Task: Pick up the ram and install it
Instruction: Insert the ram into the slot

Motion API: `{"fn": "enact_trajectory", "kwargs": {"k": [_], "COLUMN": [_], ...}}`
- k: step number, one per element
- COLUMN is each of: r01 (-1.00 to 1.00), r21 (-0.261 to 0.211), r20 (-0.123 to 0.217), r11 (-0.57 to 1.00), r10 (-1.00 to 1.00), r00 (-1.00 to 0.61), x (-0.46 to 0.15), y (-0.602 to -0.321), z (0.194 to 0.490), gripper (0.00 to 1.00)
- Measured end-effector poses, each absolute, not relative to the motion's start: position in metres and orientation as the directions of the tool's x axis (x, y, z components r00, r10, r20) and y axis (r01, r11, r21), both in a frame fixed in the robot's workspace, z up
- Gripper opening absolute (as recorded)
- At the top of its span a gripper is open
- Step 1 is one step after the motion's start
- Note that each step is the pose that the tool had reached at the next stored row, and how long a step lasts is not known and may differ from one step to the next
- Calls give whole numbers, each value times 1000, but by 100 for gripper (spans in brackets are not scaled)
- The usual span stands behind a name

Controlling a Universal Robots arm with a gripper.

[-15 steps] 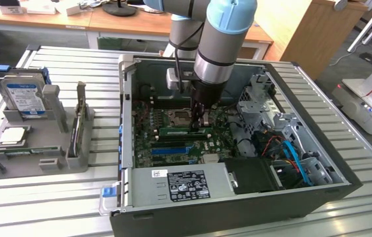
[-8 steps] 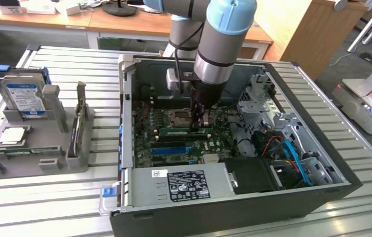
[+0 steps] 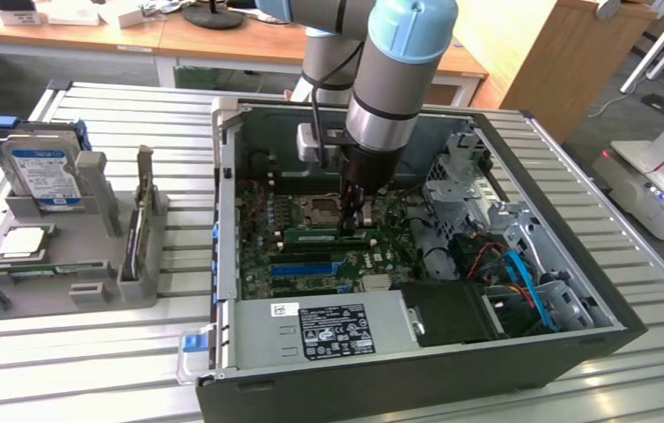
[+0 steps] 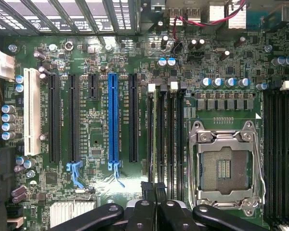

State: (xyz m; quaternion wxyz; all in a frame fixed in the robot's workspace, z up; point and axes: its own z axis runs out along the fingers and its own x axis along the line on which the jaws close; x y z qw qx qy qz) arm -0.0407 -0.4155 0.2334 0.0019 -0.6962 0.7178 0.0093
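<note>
The end effector (image 3: 356, 226) is seen inside the open computer case (image 3: 426, 379), down at the motherboard (image 3: 297, 264) just beside the CPU socket (image 3: 322, 209). Its fingers are closed almost fully and appear pinched on the top edge of the ram (image 3: 312, 234). The ram is stood on edge along a memory slot. The case is carried by the slatted worktop (image 3: 74, 370).

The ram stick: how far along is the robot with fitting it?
Done: the ram is already inside the computer case, lying along the memory slots beside the CPU socket. In hand: the gripper, jaws shut, is down at one end of the stick. Left: I cannot tell whether the stick is fully clicked into its slot.
</note>
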Motion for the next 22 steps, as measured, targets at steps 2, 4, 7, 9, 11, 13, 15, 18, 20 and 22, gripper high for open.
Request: {"fn": "enact_trajectory", "kwargs": {"k": [2,4,7,9,11,13,15,18,20,22], "r01": [-999,-999,-999,-999,-999,-999,-999,-999,-999,-999], "r21": [11,11,11,11,11,11,11,11,11,11], "r20": [-16,-16,-16,-15,-16,-16,-16,-15,-16,-16], "r11": [30,30,30,30,31,31,30,30,30,30], "r10": [-999,-999,-999,-999,-999,-999,-999,-999,-999,-999], "r00": [-31,-31,-31,-31,-31,-31,-31,-31,-31,-31], "x": [-41,-41,-41,-41,-41,-41,-41,-41,-41,-41], "y": [-416,-416,-416,-416,-415,-415,-415,-415,-415,-415], "z": [233,233,232,232,232,231,231,231,231,231], "gripper": [12,12,12,12,12,12,12,12,12,12]}}
